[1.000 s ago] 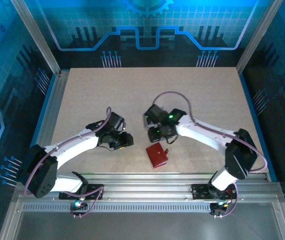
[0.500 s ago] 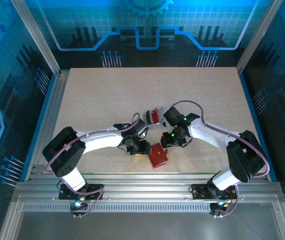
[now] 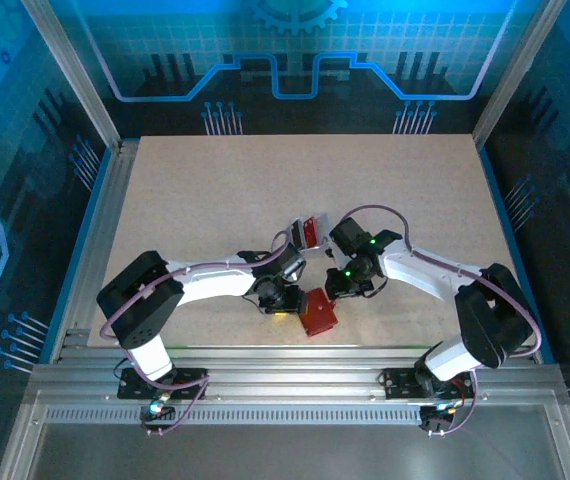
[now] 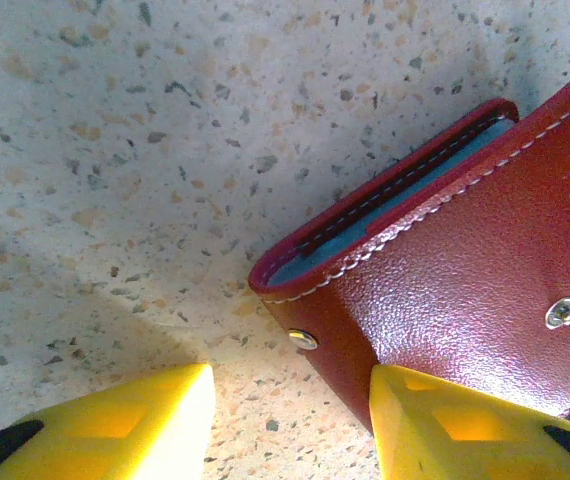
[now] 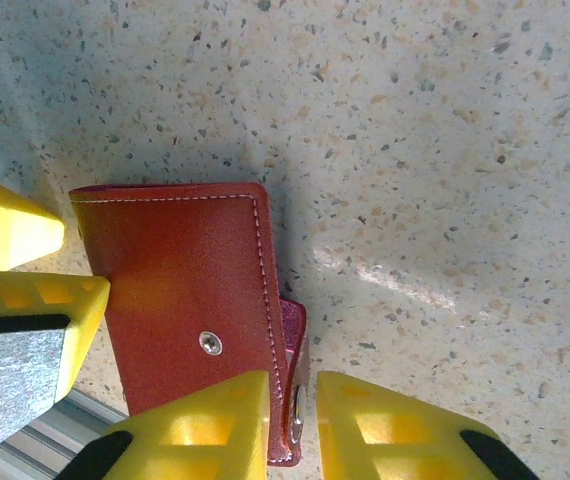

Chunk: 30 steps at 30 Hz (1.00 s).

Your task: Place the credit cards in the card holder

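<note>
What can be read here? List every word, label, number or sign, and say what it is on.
No readable text anywhere.
On the red wallet: stitching and metal snaps, no lettering.
On the cards: too small to read.
On the back wall: gear and circuit-line graphics, no letters.

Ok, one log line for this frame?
left gripper: open, at card holder corner | right gripper: part open, at tab | credit cards: on table, outside holder
</note>
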Each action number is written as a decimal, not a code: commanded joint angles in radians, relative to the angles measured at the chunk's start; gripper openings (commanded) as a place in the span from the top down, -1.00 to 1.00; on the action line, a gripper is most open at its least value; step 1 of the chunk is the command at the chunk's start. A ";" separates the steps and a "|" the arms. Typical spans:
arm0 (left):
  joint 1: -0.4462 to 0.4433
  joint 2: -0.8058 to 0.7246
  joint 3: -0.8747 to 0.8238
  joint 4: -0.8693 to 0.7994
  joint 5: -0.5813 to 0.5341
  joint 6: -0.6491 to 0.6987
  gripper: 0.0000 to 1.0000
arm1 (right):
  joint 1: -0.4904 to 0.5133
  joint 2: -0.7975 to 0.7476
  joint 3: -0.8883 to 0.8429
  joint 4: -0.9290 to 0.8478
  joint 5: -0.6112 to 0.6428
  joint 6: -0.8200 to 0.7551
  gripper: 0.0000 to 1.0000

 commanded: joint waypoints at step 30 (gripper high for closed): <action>-0.013 0.036 -0.038 0.045 -0.027 -0.034 0.09 | 0.013 0.028 0.003 -0.030 -0.013 -0.017 0.84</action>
